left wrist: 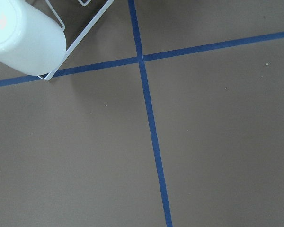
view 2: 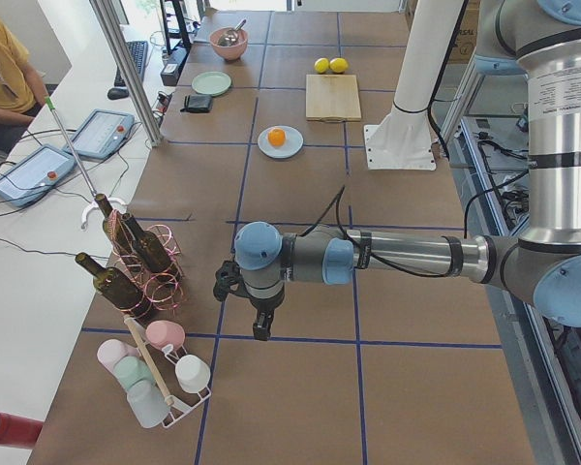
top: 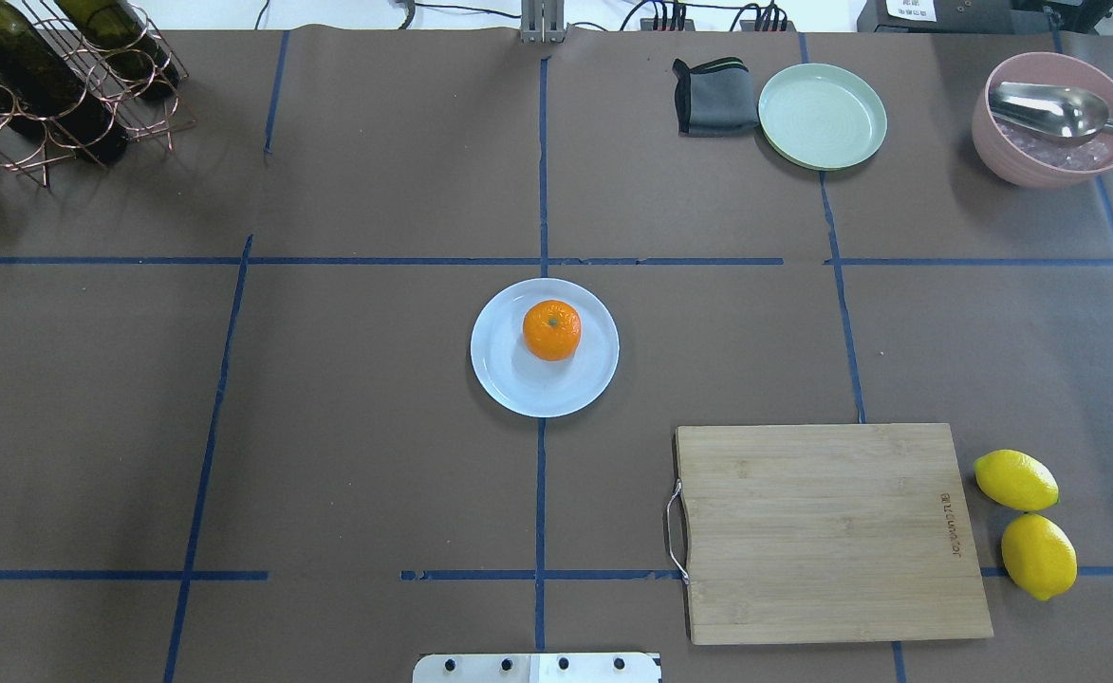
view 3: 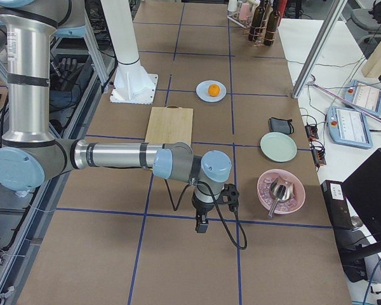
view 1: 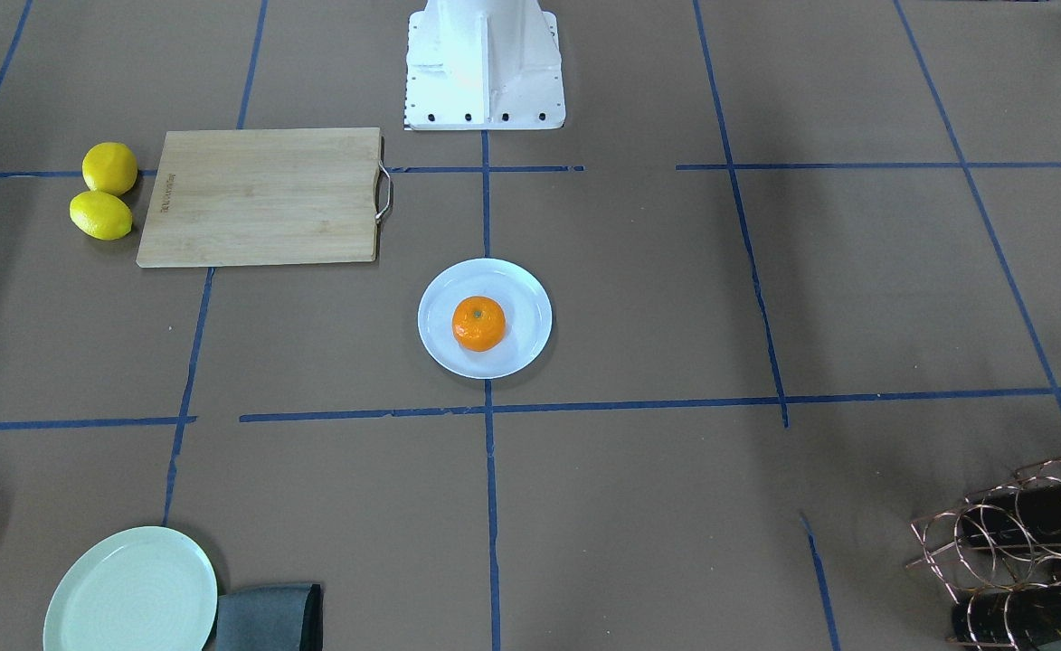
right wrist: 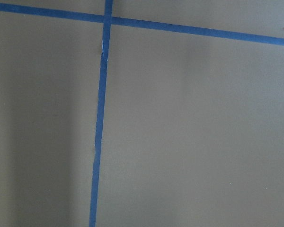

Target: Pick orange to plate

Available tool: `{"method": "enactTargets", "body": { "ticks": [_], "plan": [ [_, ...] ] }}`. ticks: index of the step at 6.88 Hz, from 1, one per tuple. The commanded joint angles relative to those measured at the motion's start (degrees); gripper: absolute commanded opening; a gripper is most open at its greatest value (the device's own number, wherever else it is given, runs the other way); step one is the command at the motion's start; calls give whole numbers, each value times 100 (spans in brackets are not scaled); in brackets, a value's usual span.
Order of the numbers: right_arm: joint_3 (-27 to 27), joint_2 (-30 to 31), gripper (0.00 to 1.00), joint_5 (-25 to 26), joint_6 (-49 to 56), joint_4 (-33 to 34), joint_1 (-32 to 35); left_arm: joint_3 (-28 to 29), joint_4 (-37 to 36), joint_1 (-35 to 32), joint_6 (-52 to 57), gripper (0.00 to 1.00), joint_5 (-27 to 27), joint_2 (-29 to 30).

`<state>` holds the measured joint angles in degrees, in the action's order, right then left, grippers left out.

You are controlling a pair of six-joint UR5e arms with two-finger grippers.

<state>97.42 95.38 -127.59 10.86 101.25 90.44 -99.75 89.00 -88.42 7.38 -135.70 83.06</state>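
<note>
The orange (top: 551, 329) lies on the pale bluish-white plate (top: 509, 375) in the middle of the table, slightly toward its far rim; it also shows in the front-facing view as the orange (view 1: 478, 323) on the plate (view 1: 525, 298). Neither gripper is near it. My left gripper (view 2: 261, 329) hangs over bare table far off at the left end, seen only in the exterior left view. My right gripper (view 3: 201, 225) hangs over bare table at the right end, seen only in the exterior right view. I cannot tell whether either is open or shut.
A wooden cutting board (top: 826, 531) lies right of the plate, with two lemons (top: 1026, 517) beyond it. At the far edge stand a mint-green plate (top: 822, 116), a grey cloth (top: 713, 95), a pink bowl with a spoon (top: 1049, 119) and a wire bottle rack (top: 53, 76).
</note>
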Motion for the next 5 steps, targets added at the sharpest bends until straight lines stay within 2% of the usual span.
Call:
{"method": "enactTargets", "body": {
  "ticks": [1, 5],
  "plan": [
    [22, 60, 100, -2, 13, -9, 0, 34, -5, 0, -9, 100, 9, 0],
    [22, 122, 100, -2, 30, -9, 0, -36, -5, -26, -9, 100, 9, -132]
  ]
}}
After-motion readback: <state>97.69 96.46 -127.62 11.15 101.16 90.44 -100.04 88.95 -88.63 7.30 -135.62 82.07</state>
